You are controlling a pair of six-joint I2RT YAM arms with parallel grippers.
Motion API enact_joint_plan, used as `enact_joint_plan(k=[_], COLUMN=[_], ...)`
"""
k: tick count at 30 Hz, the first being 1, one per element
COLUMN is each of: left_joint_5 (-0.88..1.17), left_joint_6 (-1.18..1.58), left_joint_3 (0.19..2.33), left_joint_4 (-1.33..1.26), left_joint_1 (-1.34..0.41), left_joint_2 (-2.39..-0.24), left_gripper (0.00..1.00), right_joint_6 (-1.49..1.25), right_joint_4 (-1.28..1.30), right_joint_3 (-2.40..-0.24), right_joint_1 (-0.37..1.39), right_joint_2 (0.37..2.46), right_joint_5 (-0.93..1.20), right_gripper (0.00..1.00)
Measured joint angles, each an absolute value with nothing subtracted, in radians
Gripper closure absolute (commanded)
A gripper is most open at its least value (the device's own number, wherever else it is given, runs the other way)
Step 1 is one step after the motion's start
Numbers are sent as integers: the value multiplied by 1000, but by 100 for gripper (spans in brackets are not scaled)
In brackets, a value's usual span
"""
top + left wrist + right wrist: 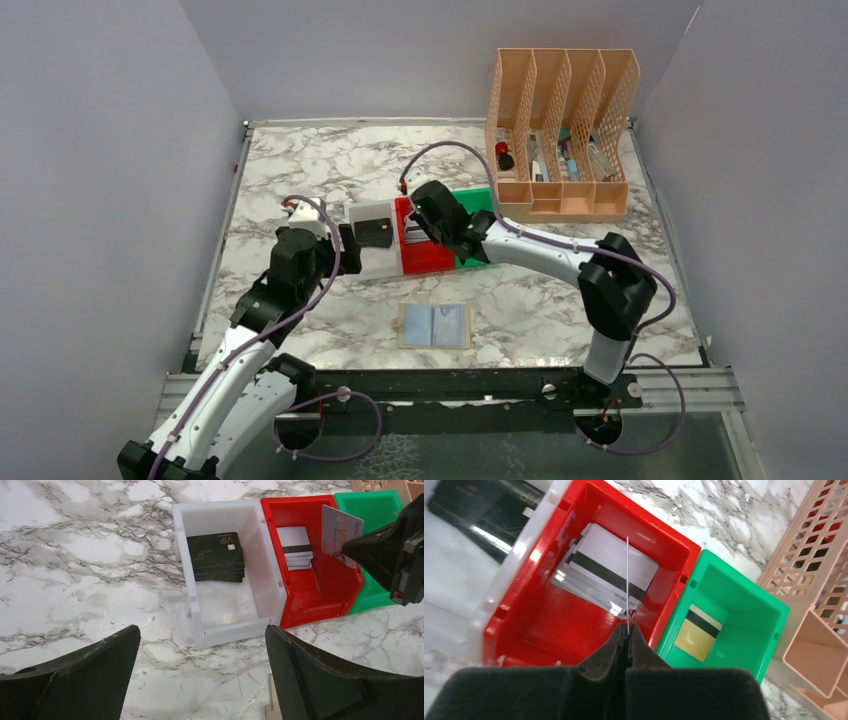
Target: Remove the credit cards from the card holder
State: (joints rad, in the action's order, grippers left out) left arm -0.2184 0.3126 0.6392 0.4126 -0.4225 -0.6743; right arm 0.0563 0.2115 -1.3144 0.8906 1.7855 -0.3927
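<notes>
Pinching a silvery card (336,526) upright, the right fingers (611,652) are clenched on it above the red tray (312,614), over a stack of pale cards (295,547). Meanwhile the left fingers (90,675) are spread wide, grasping nothing, hovering before the white tray (230,630) that holds black cards (217,557). And the card holder (434,326) lies open on the surface (300,180), near the front, apart from both arms.

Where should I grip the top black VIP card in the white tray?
Probably its long edge facing the left gripper. The black VIP card lies flat atop others toward the far wall of the white tray, with bare floor in front. The open gripper could come down from above on that side, one finger catching that edge.
</notes>
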Motion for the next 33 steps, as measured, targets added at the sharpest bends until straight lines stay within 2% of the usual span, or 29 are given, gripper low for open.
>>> enact_joint_plan(k=[17,33], left_joint_5=[-218,-215], left_joint_6=[313,313], left_joint_3=[639,639], left_joint_4=[413,413], left_joint_1=[-376,-360], left_joint_2=[-671,-666], left_gripper=[1,1], right_joint_6=[313,403], right_joint_4=[174,159], right_joint_3=[-1422,-1471], right_joint_1=[908,910], right_joint_2=[2017,2083], right_joint_5=[-525,-531], right_gripper=[98,87])
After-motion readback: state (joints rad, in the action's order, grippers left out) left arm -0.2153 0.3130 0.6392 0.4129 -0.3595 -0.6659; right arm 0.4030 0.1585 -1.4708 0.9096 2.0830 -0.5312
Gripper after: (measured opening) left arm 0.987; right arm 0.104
